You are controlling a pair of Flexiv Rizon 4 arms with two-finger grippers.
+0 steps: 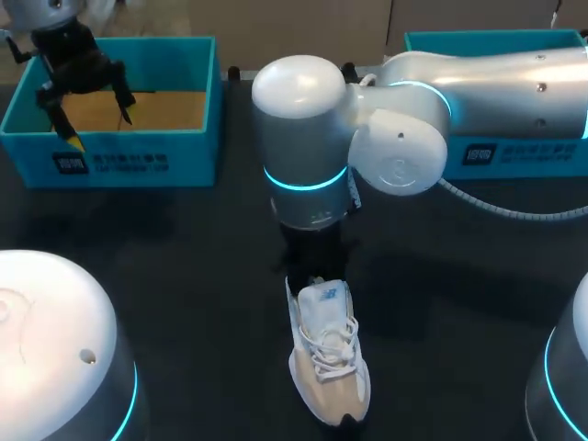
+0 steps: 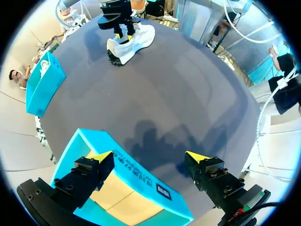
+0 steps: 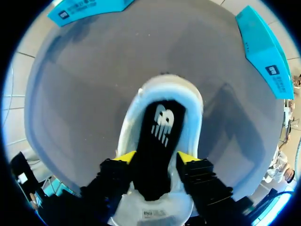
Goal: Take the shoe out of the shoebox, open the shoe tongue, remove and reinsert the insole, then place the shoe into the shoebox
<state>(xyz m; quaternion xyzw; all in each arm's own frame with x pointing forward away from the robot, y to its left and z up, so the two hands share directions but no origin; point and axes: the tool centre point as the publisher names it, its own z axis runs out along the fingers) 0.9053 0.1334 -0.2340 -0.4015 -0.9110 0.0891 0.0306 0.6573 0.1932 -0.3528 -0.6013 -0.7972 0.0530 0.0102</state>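
Pinching the black insole [image 3: 157, 141] from both sides, the right gripper [image 3: 155, 157] sits over the heel opening of the white shoe [image 1: 328, 354]. The shoe stands on the dark table [image 1: 184, 239], near its middle. The left gripper [image 2: 149, 156] hangs over the blue shoebox [image 1: 110, 161] at far left, fingers spread wide.

I see a dark, matte table [image 1: 184, 276] under soft overhead light, faint shadows lying across it.
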